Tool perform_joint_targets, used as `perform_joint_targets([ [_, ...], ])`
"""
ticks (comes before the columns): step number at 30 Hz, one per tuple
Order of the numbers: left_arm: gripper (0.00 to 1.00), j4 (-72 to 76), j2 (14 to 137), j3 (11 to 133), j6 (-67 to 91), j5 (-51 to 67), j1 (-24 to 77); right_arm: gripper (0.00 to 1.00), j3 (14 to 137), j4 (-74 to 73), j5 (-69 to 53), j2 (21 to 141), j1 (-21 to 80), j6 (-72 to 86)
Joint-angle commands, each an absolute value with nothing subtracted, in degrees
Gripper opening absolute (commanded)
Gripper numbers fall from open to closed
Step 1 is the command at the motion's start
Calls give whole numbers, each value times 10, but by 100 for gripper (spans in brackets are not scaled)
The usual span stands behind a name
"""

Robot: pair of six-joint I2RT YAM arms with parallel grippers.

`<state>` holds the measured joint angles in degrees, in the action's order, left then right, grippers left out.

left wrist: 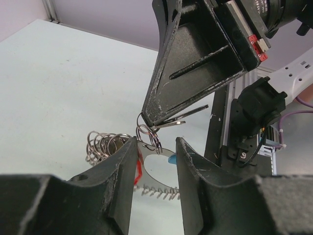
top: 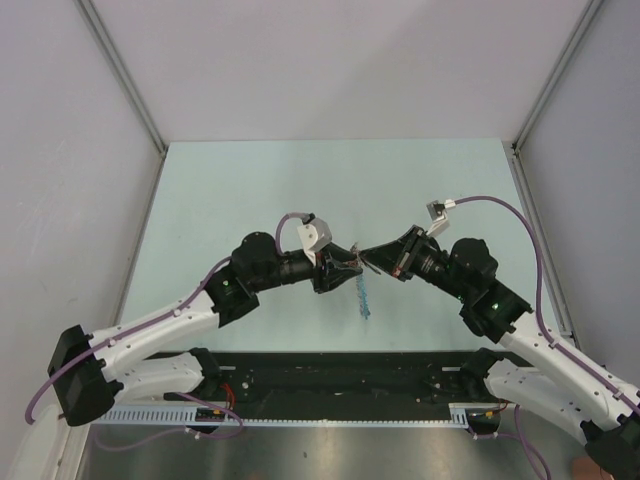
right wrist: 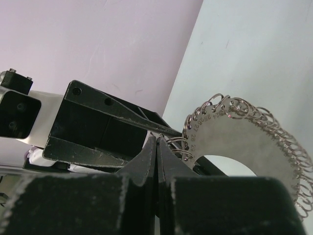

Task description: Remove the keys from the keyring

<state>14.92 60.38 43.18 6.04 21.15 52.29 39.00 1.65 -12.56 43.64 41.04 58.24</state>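
Evidently early going. From above: no loose key on the pale green desk (top: 250, 190); silvery disc-shaped keyring rimmed with small wire rings (top: 352, 262) aloft mid-desk, between left gripper (top: 338, 268) at 9 o'clock and right gripper (top: 372, 254) at 3, both forearms angled inward. Left wrist: jaws apart, flanking the keyring; small red-headed key (left wrist: 136, 177) seemingly attached. Right wrist: jaws together, pinching a rim ring.

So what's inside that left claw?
Between the fingers of the left gripper: the keyring, silvery, chain-edged, with a blue patch and a red sliver. The fingers cover its lower part.
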Motion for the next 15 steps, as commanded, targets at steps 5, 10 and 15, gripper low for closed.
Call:
perform_joint_targets([
  [5, 43, 137, 589, 458, 45, 200, 527, 0, 394, 62, -129, 422, 410, 570],
  [10, 50, 103, 548, 431, 32, 177, 527, 0, 394, 67, -122, 421, 410, 589],
  [15, 54, 122, 514, 407, 51, 134, 526, 0, 394, 63, -109, 417, 410, 595],
])
